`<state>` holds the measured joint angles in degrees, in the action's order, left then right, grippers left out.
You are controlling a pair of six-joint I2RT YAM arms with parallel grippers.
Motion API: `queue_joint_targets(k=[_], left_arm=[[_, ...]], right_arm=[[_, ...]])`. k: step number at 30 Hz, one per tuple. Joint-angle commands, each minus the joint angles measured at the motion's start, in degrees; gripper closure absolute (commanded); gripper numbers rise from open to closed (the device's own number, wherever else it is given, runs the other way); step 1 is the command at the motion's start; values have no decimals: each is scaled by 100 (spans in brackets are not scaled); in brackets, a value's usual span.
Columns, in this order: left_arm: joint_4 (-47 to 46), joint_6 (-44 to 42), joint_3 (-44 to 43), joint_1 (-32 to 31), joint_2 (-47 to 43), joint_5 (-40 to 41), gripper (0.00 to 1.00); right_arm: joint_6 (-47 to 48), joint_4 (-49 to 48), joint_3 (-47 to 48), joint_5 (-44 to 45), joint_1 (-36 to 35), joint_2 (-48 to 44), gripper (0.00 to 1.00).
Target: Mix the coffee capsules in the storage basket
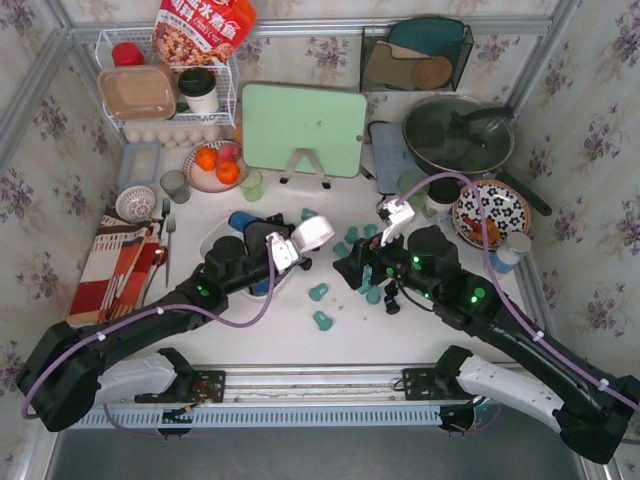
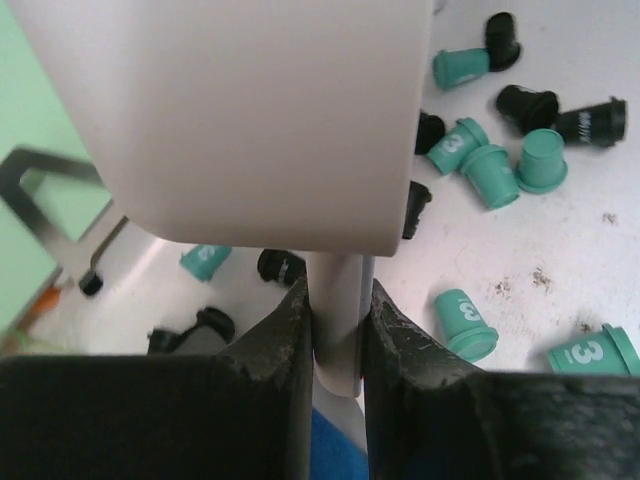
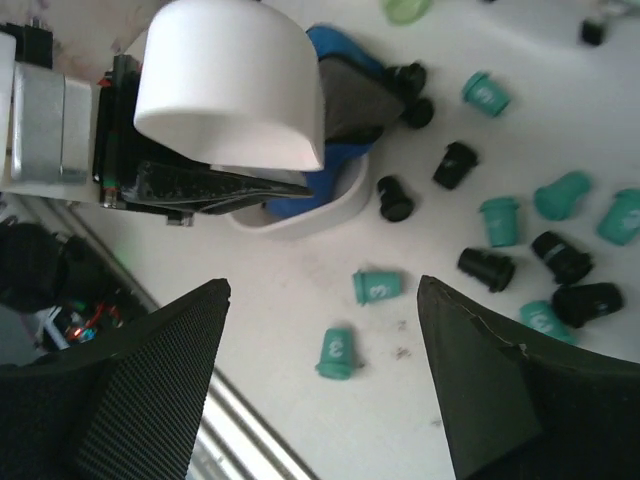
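Observation:
My left gripper is shut on the handle of a white mug, which it holds tipped up above the table. In the left wrist view the fingers pinch the mug's handle, and I cannot see inside the mug. Teal and black coffee capsules lie scattered on the table, several of them in the left wrist view. My right gripper is open and empty above two teal capsules. In the top view the right gripper is right of the mug.
A white dish with a blue cloth sits under the left arm. At the back are a green cutting board, a lidded pan, a patterned plate, a wire rack and a fruit plate. A folded cloth lies at the left.

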<state>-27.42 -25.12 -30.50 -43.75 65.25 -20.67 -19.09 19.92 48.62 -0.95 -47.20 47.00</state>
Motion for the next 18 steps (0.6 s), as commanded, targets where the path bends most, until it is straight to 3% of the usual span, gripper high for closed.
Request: queue_joint_targets(k=[1, 8, 12, 18], left_arm=[[489, 1322, -215, 138, -189, 1351, 100], [3801, 3871, -1291, 1849, -636, 1808, 100], [5047, 4691, -1406, 3005, -978, 1855, 100], [6241, 5017, -1507, 4918, -1117, 1600, 100]], right_arm=[[427, -305, 31, 1009, -6, -224, 16], [1226, -1631, -845, 2214, -8, -392, 16], [1551, -2835, -1553, 2174, -8, -236, 14], [1397, -3137, -1872, 2093, -8, -93, 4]])
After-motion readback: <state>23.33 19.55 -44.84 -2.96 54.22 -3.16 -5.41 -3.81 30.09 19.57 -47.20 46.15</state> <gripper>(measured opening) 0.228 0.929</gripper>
